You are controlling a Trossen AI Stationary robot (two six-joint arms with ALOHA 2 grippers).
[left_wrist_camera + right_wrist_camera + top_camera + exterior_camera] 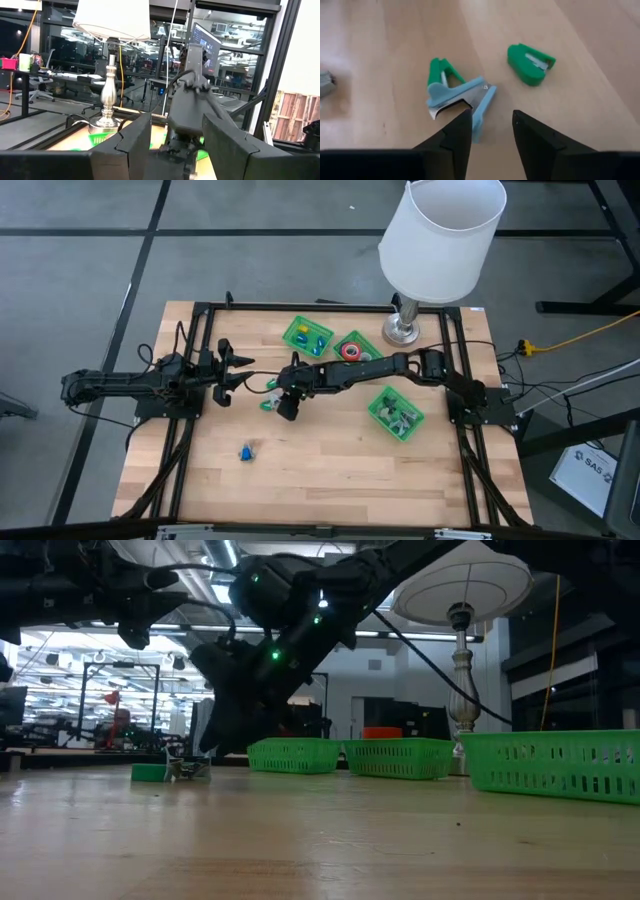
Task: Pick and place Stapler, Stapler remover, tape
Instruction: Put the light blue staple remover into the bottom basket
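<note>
Three green plastic baskets (397, 414) sit on the pale wooden table (330, 470). One holds a round red tape roll. The right gripper (287, 406) hangs low over the middle of the table, right above a light blue staple remover (465, 95) with metal claws. A small green stapler touches the blue remover, and another small green stapler (531, 63) lies near them. The right gripper's two dark fingers are spread apart with nothing between them yet. I think this is the picking-up step. Next it needs to go down, put one finger on each side of the blue remover, and squeeze. The left gripper (232, 370) waits beside it, fingers spread.
</note>
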